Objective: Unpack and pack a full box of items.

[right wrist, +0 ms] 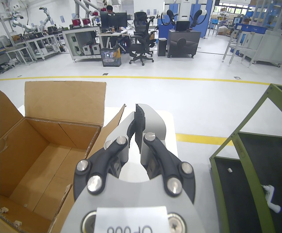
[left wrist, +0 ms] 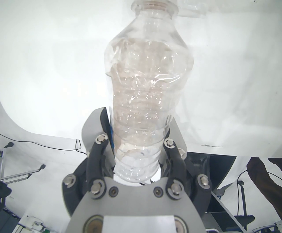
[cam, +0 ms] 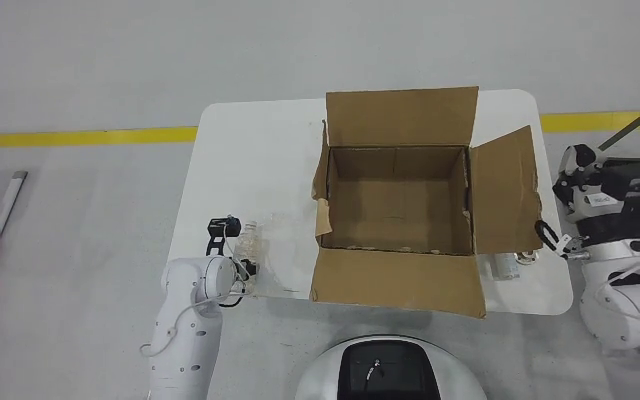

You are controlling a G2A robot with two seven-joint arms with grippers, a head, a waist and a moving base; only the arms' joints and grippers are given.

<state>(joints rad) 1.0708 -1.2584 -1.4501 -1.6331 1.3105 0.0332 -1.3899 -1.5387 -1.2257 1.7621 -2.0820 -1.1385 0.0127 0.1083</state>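
1. The left hand [left wrist: 138, 123] is at the near left corner of the tabletop [cam: 260, 150]. It is clamped on the base end of a clear plastic bottle [left wrist: 147, 77], with one finger pressed against each side.
2. This bottle is over the white surface, with its neck pointing away from the wrist. It looks crumpled and has no label.
3. Just past its mouth, in the left wrist view, is another bit of clear plastic [left wrist: 191, 8]. I cannot tell what it is.
4. The cardboard box [cam: 400, 200] stands in the middle of the tabletop, right of the held bottle and apart from it. All four flaps are folded outward, and its brown floor is bare.
5. A second clear bottle [cam: 505, 265] lies on the tabletop just beside the near corner of the box's right flap.
6. The right hand [right wrist: 137, 119] is beside that right flap, near the right edge of the tabletop. Its fingers are pressed together with nothing between them.
7. To the right, off the tabletop, is a green-framed cart [right wrist: 241, 150] with a black surface.
8. Beyond the tabletop, a yellow floor line [cam: 100, 136] crosses the grey floor.
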